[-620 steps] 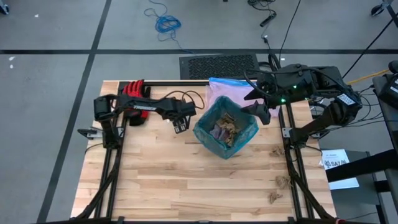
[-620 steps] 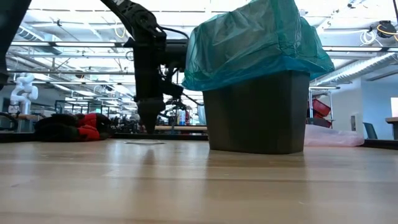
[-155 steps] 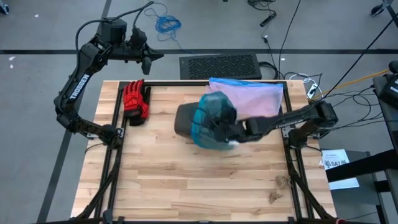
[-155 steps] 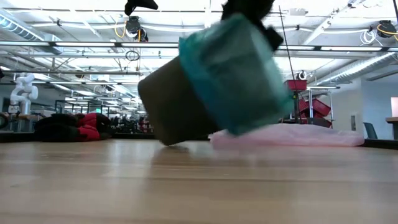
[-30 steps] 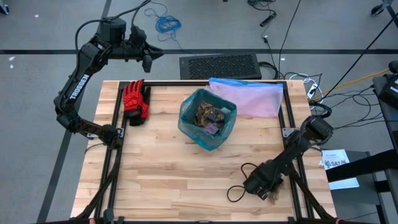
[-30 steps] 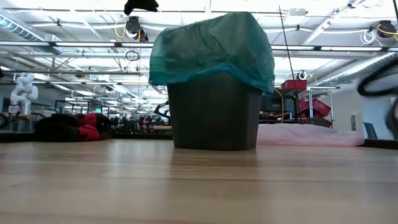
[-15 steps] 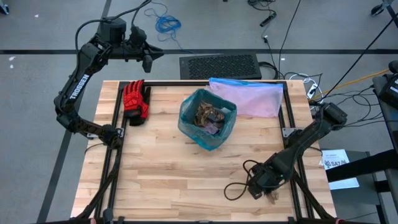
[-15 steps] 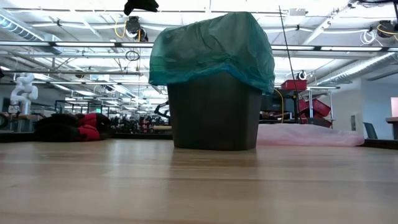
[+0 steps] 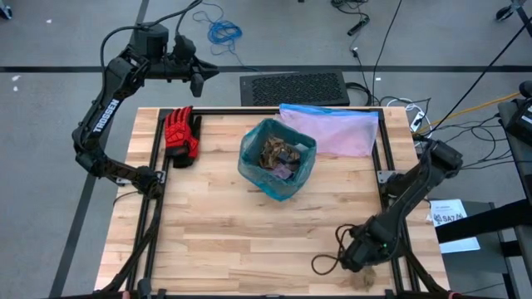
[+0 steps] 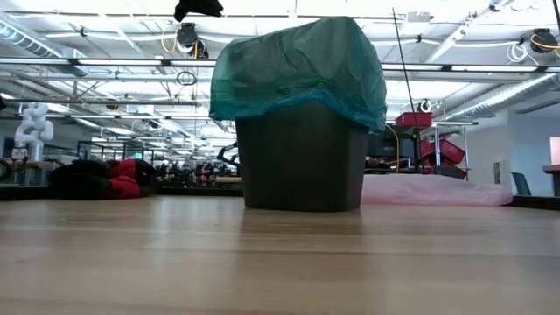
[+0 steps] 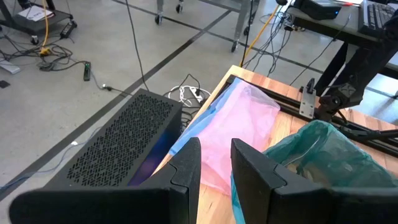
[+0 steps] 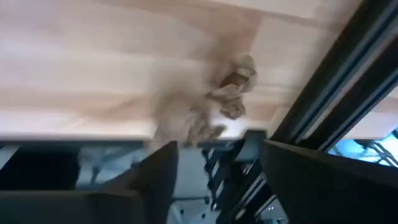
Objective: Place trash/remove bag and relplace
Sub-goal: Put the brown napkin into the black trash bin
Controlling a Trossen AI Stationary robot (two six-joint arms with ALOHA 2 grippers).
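The teal bag (image 9: 253, 164) lines a dark bin (image 10: 302, 162) standing upright on the table's far middle. Its edge is folded over the rim (image 10: 297, 66), and brown and purple trash (image 9: 280, 154) lies inside. My right gripper (image 12: 214, 177) hovers open at the table's near right corner. A crumpled brown paper scrap (image 12: 231, 93) lies on the wood beyond its fingertips, untouched. My left gripper (image 11: 215, 163) waits high beyond the table's far left edge (image 9: 199, 79), its fingers a narrow gap apart with nothing between them.
A pale pink bag with a blue edge (image 9: 332, 131) lies flat behind the bin. A red and black glove (image 9: 180, 134) lies at the far left. A black box (image 9: 293, 87) is on the floor beyond. The table's black frame rail (image 9: 391, 208) runs along the right side.
My right gripper has moved toward the table's near right corner, coming down, and its wrist has rolled. The bin and its bag have moved left.
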